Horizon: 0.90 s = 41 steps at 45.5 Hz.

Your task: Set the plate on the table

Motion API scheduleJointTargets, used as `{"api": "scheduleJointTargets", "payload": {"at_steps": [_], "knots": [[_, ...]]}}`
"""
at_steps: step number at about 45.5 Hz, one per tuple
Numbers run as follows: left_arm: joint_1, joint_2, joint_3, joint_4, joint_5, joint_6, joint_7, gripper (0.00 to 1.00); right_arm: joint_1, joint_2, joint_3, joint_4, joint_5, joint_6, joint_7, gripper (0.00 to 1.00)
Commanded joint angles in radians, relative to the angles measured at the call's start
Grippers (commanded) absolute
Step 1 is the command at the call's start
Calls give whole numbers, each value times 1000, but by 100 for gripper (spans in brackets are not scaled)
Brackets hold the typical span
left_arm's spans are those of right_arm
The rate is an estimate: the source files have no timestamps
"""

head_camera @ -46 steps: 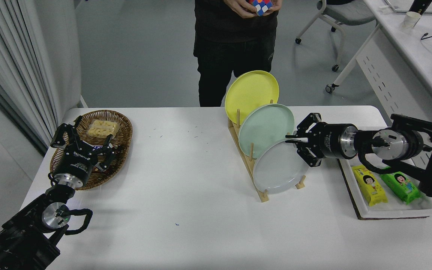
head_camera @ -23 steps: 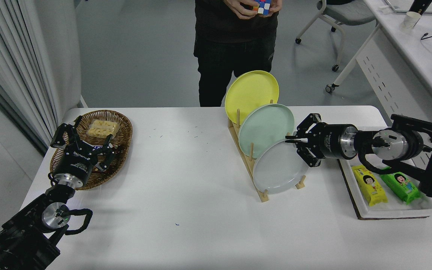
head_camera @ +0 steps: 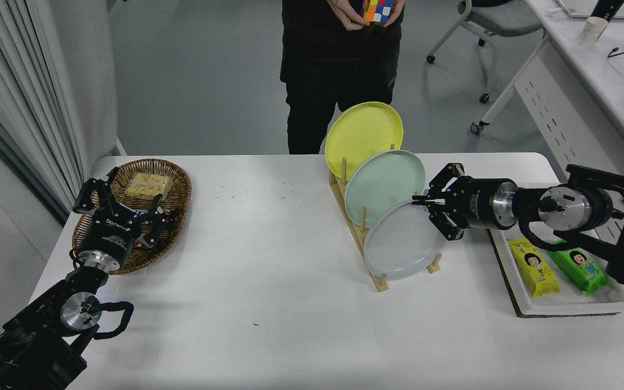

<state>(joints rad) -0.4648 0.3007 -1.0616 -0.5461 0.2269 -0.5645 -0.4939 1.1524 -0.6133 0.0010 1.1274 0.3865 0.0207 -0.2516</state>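
Legible writing is limited: white lettering runs around the body of the left gripper (head_camera: 118,208) and the barrel of the right gripper (head_camera: 427,201), but in both cases it is too small to read. The yellow snack packet (head_camera: 533,267) and the green snack packet (head_camera: 577,270) each carry a cartoon face; their text cannot be made out.

The wooden rack (head_camera: 363,238), a pale slatted base with upright dowels, is the landmark. It stands on the table (head_camera: 268,303), a matte white top with rounded corners. Three round plates lean in its slots: the yellow plate (head_camera: 363,132) at the far end, the mint-green plate (head_camera: 383,184) in the middle, and the plate (head_camera: 403,246) at the near end, which is pale grey, glossy and has a raised rim.

The right gripper reaches in at a downward slant from the right of the rack. Its jaws are closed on the upper right rim of the plate, which sits in its slot.

Right of the rack, a white tray (head_camera: 561,309) with a dark edge holds both packets. Far to the left of the rack, an oval woven wicker basket (head_camera: 174,216) holds a clear pack of pale pieces. The left gripper is parked over the basket's near rim, fingers spread apart.

Beyond the rack, a person in dark clothing holds a multicoloured puzzle cube (head_camera: 376,10)
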Motion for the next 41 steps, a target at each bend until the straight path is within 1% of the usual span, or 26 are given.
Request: {"api": "scheduleJointTargets", "payload": {"at_steps": [1,27,37,41], "knots": [[0,0,0,0,0,0,0,98,4,0,-1,0,0,4,0,1],[0,0,0,0,0,0,0,98,27,0,2,0,-1,27,0,1],[0,0,0,0,-1,1,0,98,41,-13,4,-1,-3,58,0,0],[0,0,0,0,0,0,0,98,44,-28,4,0,-1,87,0,0]]}}
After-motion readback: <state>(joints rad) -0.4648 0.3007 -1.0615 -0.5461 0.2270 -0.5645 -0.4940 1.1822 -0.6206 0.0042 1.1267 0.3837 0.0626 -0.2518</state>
